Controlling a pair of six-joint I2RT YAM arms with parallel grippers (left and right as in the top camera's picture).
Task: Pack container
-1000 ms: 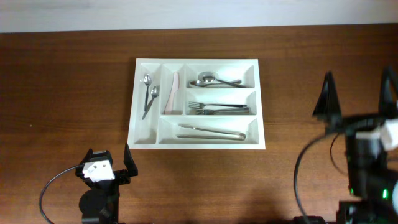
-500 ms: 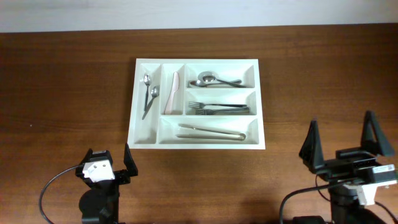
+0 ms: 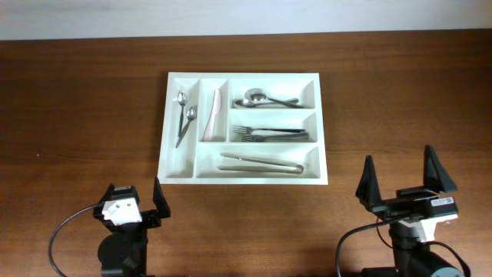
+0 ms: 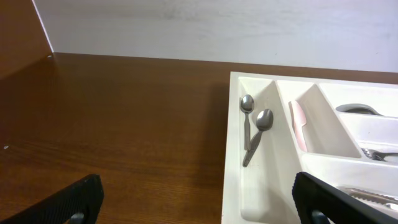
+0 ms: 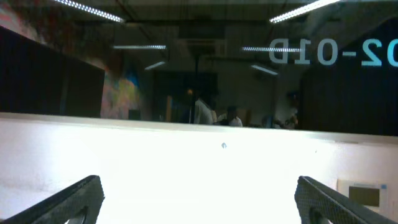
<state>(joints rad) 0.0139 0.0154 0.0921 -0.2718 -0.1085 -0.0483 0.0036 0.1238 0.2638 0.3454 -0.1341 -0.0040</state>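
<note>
The white container (image 3: 243,75) lies in the middle of the brown table. Its two narrow left compartments hold two small spoons (image 3: 183,114) and a pale knife (image 3: 212,115). The long ones hold two large spoons (image 3: 265,99), forks (image 3: 269,134) and tongs (image 3: 261,163). My left gripper (image 3: 134,194) sits open near the front edge, below the container's left corner, holding nothing. In the left wrist view the gripper (image 4: 198,199) faces the container's rim (image 4: 231,143) and the small spoons (image 4: 255,127). My right gripper (image 3: 401,178) stands open at the front right, apart from the container. The right wrist view shows that gripper (image 5: 198,199) empty, aimed at a bright wall.
A white wall (image 3: 246,15) runs along the table's far edge. Both arm bases and their black cables (image 3: 61,235) occupy the front edge. Brown tabletop (image 3: 84,115) surrounds the container on all sides.
My right arm has swung left and back toward the front edge, away from the right border, its fingers staying open. The left arm and the cutlery have not moved.
</note>
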